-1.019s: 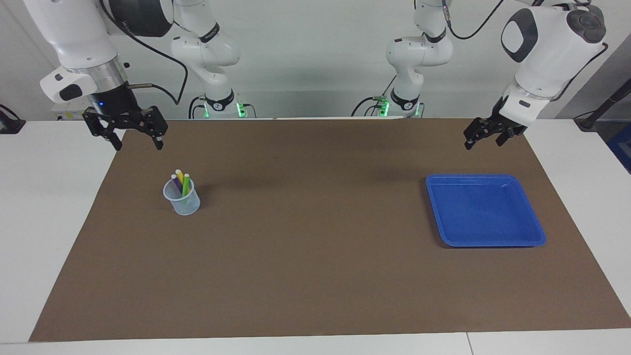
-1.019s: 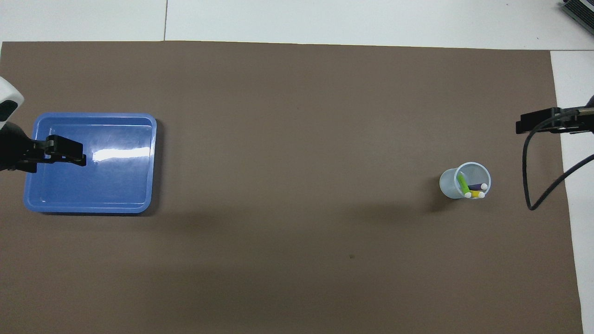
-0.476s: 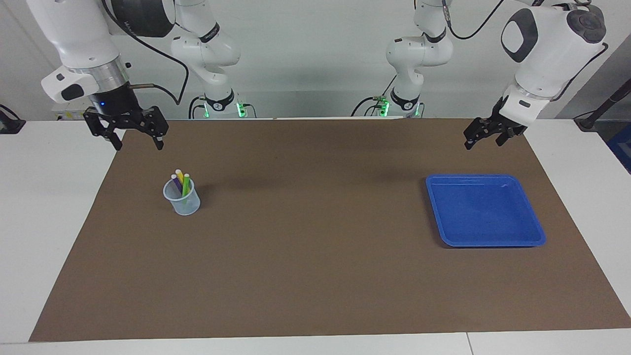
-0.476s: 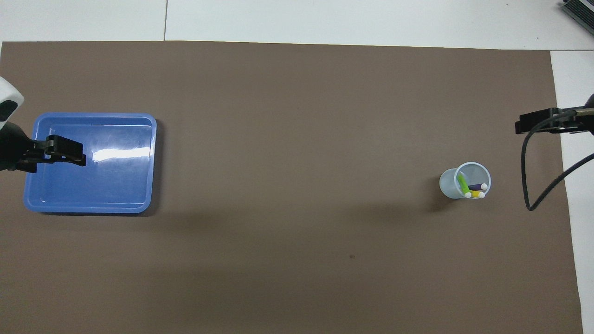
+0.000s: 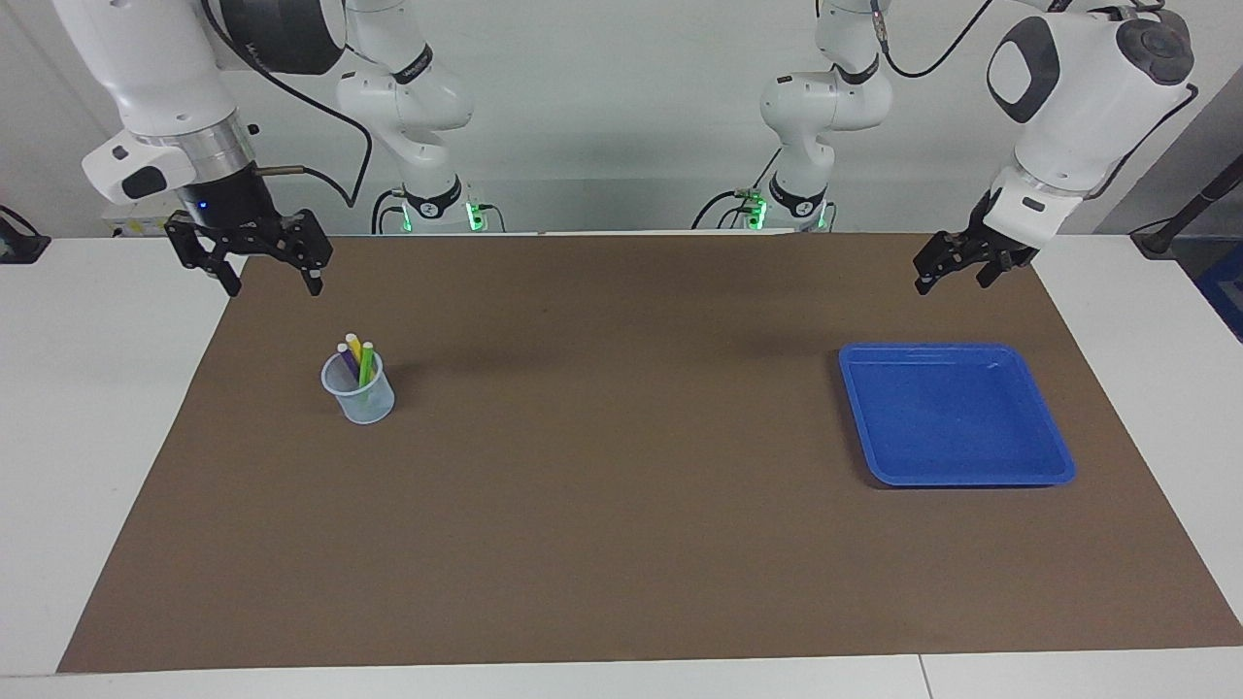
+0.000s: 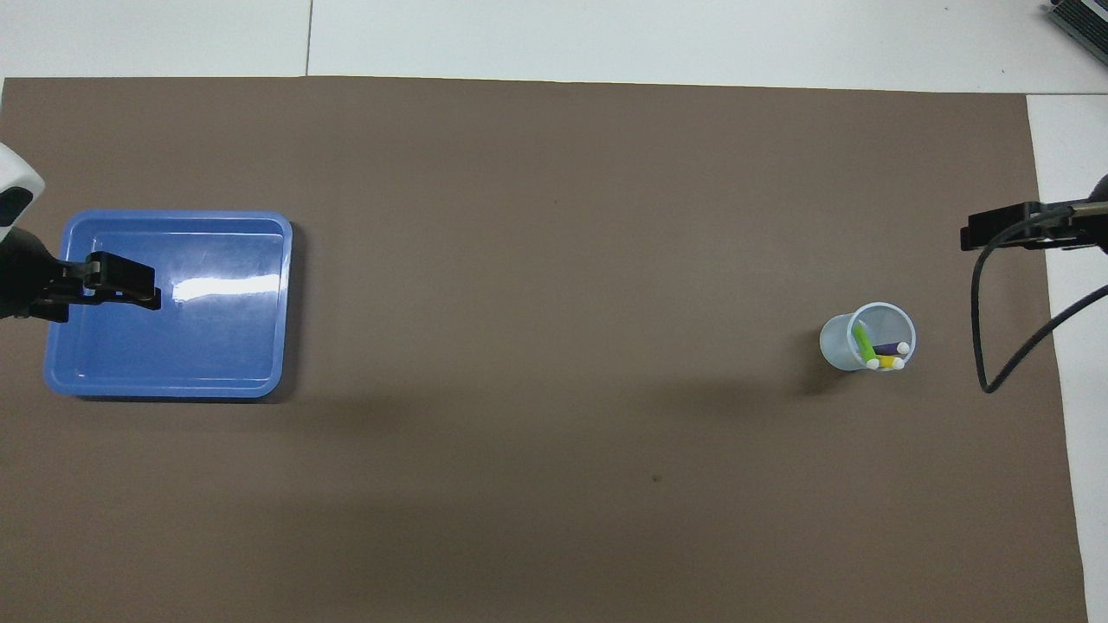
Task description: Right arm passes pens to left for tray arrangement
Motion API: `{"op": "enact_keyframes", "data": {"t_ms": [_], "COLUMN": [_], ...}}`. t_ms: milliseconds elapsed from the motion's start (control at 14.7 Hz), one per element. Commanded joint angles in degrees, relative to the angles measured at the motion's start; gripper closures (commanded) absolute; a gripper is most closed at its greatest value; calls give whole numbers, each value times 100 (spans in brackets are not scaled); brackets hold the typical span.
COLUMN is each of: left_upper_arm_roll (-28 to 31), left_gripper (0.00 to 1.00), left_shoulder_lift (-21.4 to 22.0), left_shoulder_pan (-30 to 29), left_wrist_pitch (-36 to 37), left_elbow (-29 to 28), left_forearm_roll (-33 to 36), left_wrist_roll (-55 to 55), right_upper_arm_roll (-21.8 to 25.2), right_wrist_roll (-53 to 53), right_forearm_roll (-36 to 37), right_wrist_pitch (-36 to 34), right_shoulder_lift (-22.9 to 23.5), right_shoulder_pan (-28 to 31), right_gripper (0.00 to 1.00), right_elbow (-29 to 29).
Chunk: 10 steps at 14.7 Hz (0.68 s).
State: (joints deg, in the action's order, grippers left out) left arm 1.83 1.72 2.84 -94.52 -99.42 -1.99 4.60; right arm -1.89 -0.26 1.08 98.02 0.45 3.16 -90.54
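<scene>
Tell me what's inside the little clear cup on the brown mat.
Three pens stand in the cup: a purple pen, a yellow pen and a green pen, pale tips up. Their lower ends show only dimly through the wall.

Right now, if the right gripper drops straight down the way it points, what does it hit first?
Probably the brown mat near its edge. The right gripper, open, hangs clear of the cup holding the pens; depth is uncertain.

pens' lower halves blurred behind translucent cup wall. overhead view: right gripper and left gripper cut by frame edges, arms mostly unseen.
</scene>
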Motion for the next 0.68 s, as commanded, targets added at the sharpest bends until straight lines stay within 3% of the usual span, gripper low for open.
{"op": "enact_keyframes", "data": {"t_ms": [0,272,611], "left_upper_arm_roll": [63,63,63], "left_gripper": [0,0,0], "left_shoulder_lift": [110,110,110], "left_shoulder_pan": [94,85,94], "left_wrist_pitch": [57,57,57], "left_elbow": [-51,-51,-51], "left_forearm_roll": [76,76,76], "left_wrist_roll": [76,67,67], "right_upper_arm_roll": [-21,-74,-127], "right_wrist_roll": [219,254,193], "right_forearm_roll": [42,-20,-55], "right_wrist_pitch": [51,68,603], "right_shoulder_lift": [-28,-186,-581], "right_shoulder_pan": [-9,-18,-35], "right_gripper": [0,0,0], "right_elbow": [-69,-420,-1289]}}
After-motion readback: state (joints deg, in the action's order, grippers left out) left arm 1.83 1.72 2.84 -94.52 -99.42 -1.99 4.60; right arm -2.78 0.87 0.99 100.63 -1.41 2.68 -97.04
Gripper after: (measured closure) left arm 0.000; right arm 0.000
